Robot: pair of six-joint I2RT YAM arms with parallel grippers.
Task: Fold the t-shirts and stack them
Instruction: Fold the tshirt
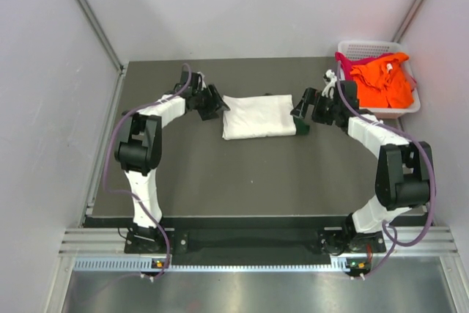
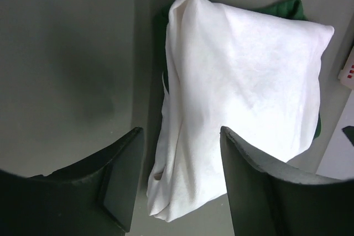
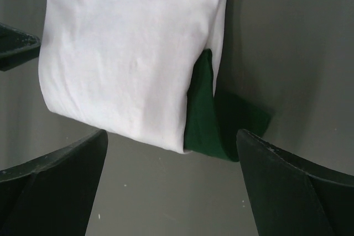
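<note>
1. White t-shirt (image 1: 258, 116) (image 2: 238, 98) (image 3: 127, 64): folded into a flat rectangle, lying on the dark table (image 1: 220, 181) a little behind its centre, between the two grippers. Long side runs left to right in the top view.
2. Dark green part of the same shirt (image 1: 302, 127) (image 3: 207, 114) sticks out from under the white layer at the right end. A green edge also shows along the far side in the left wrist view.
3. Left gripper (image 1: 216, 104) (image 2: 181, 134): just beside the shirt's left end. Jaws closing, still apart, with the near edge of the white cloth showing in the gap. Neither finger pinches the cloth.
4. Right gripper (image 1: 302, 104) (image 3: 171, 135): at the shirt's right end, above the green part. Jaws spread wide, nothing held. Whether a finger brushes the cloth, I cannot tell.
5. Orange t-shirt (image 1: 381, 82): crumpled in the white basket (image 1: 366, 49) at the far right corner of the table, well apart from the folded shirt.
6. Magenta t-shirt (image 1: 344, 59): a strip of it shows in the same basket, draped at the left rim beside the orange one.
</note>
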